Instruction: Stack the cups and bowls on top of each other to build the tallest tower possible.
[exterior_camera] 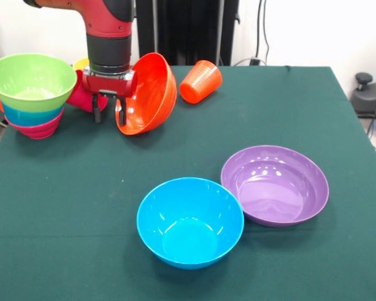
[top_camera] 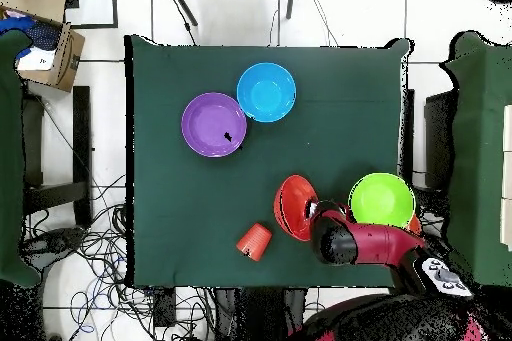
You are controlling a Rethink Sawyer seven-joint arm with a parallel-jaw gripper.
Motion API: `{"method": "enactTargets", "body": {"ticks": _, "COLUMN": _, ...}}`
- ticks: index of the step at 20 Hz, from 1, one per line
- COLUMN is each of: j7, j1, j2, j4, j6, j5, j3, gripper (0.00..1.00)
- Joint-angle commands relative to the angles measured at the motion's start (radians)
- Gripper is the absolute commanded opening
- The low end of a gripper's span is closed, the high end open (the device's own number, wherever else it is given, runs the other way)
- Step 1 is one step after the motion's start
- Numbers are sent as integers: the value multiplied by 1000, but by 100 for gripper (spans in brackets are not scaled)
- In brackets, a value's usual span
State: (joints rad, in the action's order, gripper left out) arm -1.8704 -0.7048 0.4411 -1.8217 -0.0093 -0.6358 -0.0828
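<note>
While the hand (exterior_camera: 111, 108) grips one orange bowl (exterior_camera: 147, 94), two bowls (exterior_camera: 190, 221) lie loose in front, one cup (exterior_camera: 200, 81) tipped.

A dark green cloth (exterior_camera: 62, 207) is covering the table, which is standing on a floor of pale tiles (top_camera: 110, 67). Black cables (top_camera: 95, 247) are trailing over the floor to the left in the overhead view, and a cardboard box (top_camera: 45, 47) is sitting at the far left corner. A white wall (exterior_camera: 313, 31) is showing behind the table in the front view
</note>
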Motion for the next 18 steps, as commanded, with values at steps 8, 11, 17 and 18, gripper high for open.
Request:
{"method": "enactTargets", "body": {"ticks": 8, "j7": 11, "j1": -76, "j2": 133, "j4": -88, "j6": 124, "j5": -8, "j3": -230, "gripper": 100}}
{"method": "enactTargets", "body": {"ticks": 11, "j7": 11, "j1": -84, "j2": 144, "j4": -99, "j6": 131, "j5": -7, "j3": -244, "gripper": 100}}
{"method": "enactTargets", "body": {"ticks": 17, "j7": 6, "j1": -84, "j2": 143, "j4": -98, "j6": 131, "j5": -11, "j3": -247, "gripper": 100}}
{"method": "enactTargets", "body": {"ticks": 18, "j7": 6, "j1": -85, "j2": 143, "j4": -97, "j6": 131, "j5": -12, "j3": -248, "gripper": 100}}
